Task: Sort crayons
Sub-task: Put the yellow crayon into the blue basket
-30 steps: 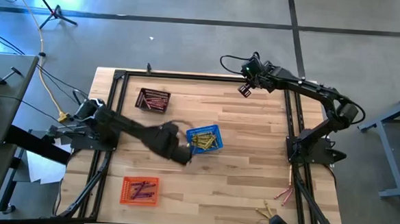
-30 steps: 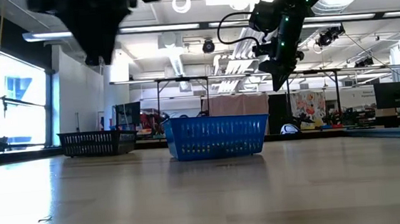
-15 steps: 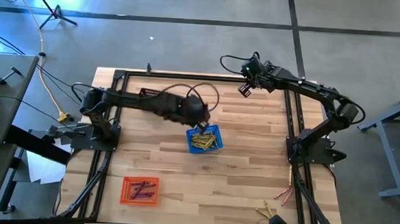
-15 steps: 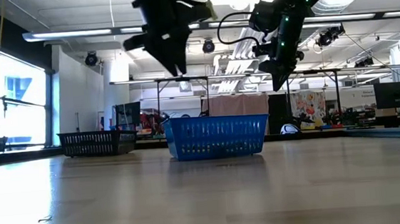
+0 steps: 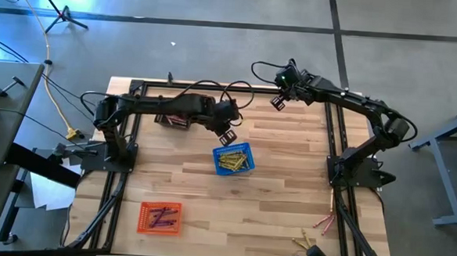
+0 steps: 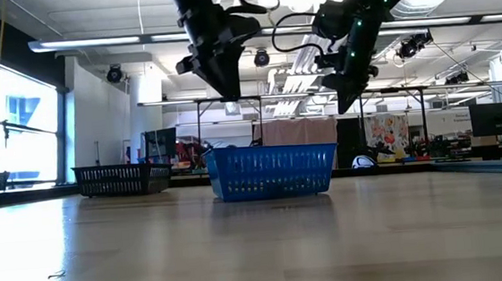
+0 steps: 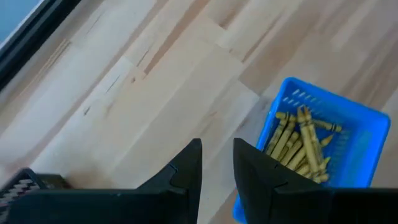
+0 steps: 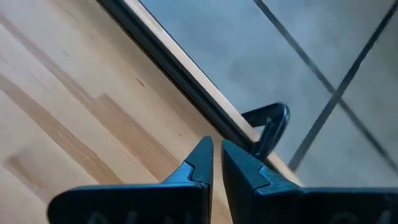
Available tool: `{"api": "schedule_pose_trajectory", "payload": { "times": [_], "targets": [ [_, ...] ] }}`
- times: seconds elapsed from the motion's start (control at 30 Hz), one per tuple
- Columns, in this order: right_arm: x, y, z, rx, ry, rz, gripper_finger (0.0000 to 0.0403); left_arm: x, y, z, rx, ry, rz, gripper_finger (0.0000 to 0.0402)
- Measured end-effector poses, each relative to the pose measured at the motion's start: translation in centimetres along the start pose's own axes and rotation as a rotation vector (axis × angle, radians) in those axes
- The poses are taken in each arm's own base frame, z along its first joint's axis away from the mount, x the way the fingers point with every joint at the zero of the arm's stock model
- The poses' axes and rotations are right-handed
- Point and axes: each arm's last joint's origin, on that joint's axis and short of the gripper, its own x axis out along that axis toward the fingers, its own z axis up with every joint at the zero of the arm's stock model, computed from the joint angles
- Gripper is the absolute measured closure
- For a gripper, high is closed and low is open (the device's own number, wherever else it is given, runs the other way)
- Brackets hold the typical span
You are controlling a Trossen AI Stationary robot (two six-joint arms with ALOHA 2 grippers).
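Yellow crayons (image 5: 232,160) in blue basket (image 5: 248,151), just beside left gripper (image 5: 228,136), jaws slightly apart, empty

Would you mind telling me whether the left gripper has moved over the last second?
Yes. In the high view the left gripper has swung from the blue basket's near-left corner to its far side, toward the black basket.

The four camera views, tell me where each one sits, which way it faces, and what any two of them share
High view: overhead, facing straight down on the table; both arms show whole.
Low view: at tabletop height, facing level across into the room; both arms hang in from above.
Left wrist view: on the left arm, facing down past the left gripper at the table.
Right wrist view: on the right arm, facing past the right gripper at the table's far edge.
Shared: the blue basket appears in the high, low and left wrist views.
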Motion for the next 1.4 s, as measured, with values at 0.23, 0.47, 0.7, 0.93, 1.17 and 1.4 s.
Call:
{"api": "schedule_pose_trajectory", "payload": {
  "times": [0.23,0.47,0.7,0.93,1.17,1.4],
  "targets": [
    [0.0,0.3,-0.2,0.211,0.024,0.099,0.0387,0.3,0.9,0.4,0.178,0.034,-0.064,0.0326],
    [-0.4,0.8,-1.2,0.157,0.127,0.398,0.0387,0.7,3.7,0.5,0.251,0.125,-0.005,0.0326],
    [-8.7,-2.2,-3.6,0.214,-0.040,0.346,0.0387,1.0,6.1,0.6,0.294,0.187,0.027,0.0326],
    [-14.3,-2.7,-12.3,0.634,-0.365,0.449,0.0387,1.3,8.1,1.4,0.308,0.172,0.041,0.0326],
    [-14.4,0.1,-15.9,0.723,-0.518,0.793,0.0387,1.7,9.4,3.9,0.336,-0.044,-0.057,0.0326],
    [-13.5,4.8,-17.3,0.546,-0.062,1.059,0.0387,1.4,12.9,5.7,0.234,-0.189,-0.195,0.0326]
  ]
}}
